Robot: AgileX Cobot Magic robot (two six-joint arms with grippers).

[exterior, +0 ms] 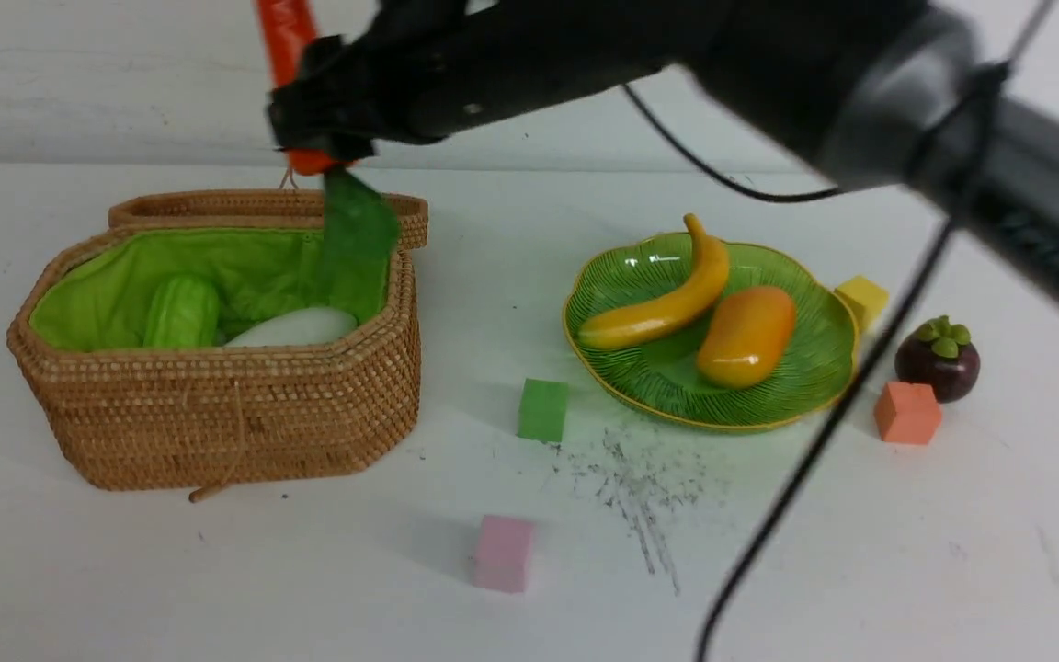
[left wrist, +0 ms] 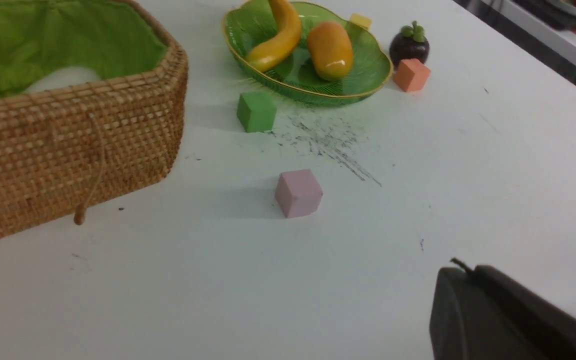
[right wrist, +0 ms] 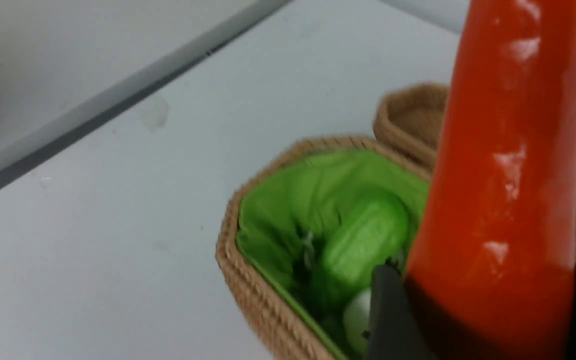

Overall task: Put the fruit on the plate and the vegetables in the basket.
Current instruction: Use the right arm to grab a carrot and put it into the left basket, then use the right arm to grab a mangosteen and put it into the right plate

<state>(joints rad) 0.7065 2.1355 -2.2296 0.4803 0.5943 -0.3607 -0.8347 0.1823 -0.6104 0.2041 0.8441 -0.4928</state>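
Above one basket (exterior: 235, 395) holding two vegetables (exterior: 182, 313), the right gripper (exterior: 313, 115) grips one carrot (exterior: 311, 164).

We see basket (exterior: 235, 414) of rough matt woven wicker, lining (exterior: 263, 267) of soft creased cloth. Plate (exterior: 824, 368) glossy, ribbed, glazed-looking. Banana (exterior: 649, 317) and mango (exterior: 748, 336) smooth, waxy-shiny. Carrot (right wrist: 513, 165) slick, plastic-looking, bright highlights. Cubes matt, like green one (exterior: 543, 410). Tabletop (exterior: 309, 570) smooth, pale, dark scuffs between plate and near edge.

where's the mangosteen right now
In the front view, the mangosteen sits on the right, just off the plate, behind the orange cube.
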